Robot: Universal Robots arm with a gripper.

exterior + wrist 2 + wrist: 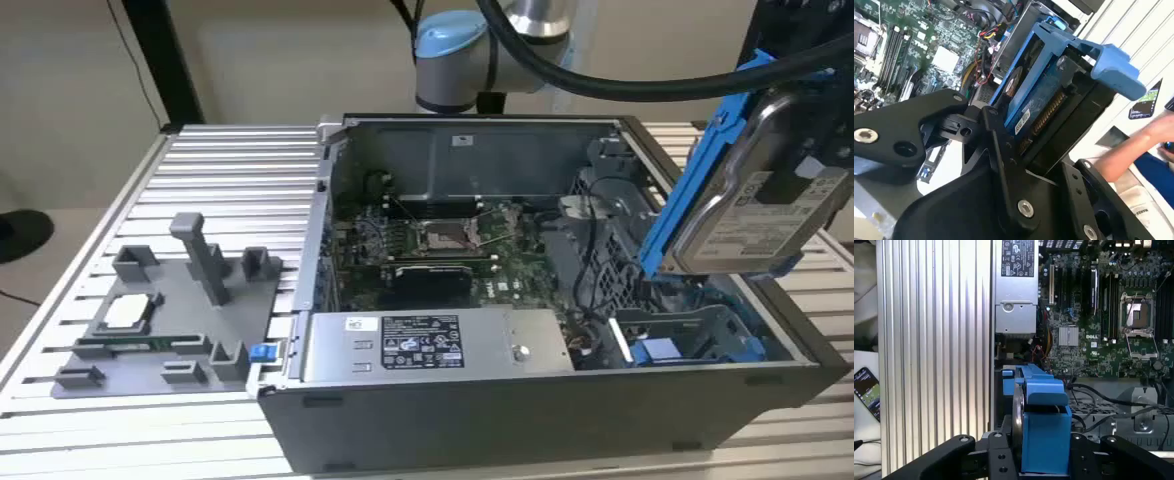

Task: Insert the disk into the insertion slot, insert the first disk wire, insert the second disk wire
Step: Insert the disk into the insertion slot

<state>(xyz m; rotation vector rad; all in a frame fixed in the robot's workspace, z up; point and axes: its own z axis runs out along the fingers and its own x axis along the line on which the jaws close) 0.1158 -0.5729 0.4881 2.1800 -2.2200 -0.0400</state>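
Disk (747,215) held over the open computer: I am watching the gripper (1044,452) clamping it. The black fingers (999,455) are pressing on both sides of the blue frame, so the gripper is closed on the disk and on nothing else. In the exterior view the disk is hanging tilted in the air at the exterior view's right. Its silver face and white label are facing the camera. It is hovering above that end of the open computer case (534,410).

The slot (694,340), a grey cage with blue parts in the case's corner, is lying just below the disk's lower edge. The two are appearing apart, not touching.

Inside the case, the motherboard (441,240) is lying flat on the case floor. The grey power supply box (427,345) is sitting along the near wall. In the first wrist view, black cables (1104,400) are trailing loose over the metal cage beside the motherboard.

The case is standing on a ribbed metal table (227,170), and a grey parts tray (160,320) is lying beside it at the exterior view's left. In the second wrist view a person's arm (1134,145) is showing beyond the disk, near the table's edge. In the first wrist view a phone (869,392) is lying past the table's side.
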